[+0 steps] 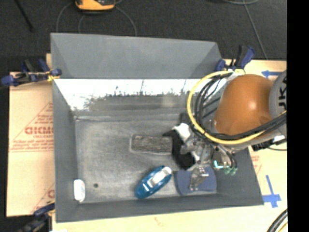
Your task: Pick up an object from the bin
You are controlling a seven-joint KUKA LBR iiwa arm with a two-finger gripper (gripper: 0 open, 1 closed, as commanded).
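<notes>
Blue-grey flat pad (182, 184) sits under the gripper (197, 178) in a right corner of the bin (63, 144); I cannot tell if it grabs.

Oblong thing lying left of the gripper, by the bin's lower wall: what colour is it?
The oblong thing is blue with a white patch, per the camera view.

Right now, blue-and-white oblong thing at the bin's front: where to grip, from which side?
Probably take the blue-and-white thing across its narrow middle, from above: it lies flat and slanted, with bare bin floor along both long sides.
</notes>
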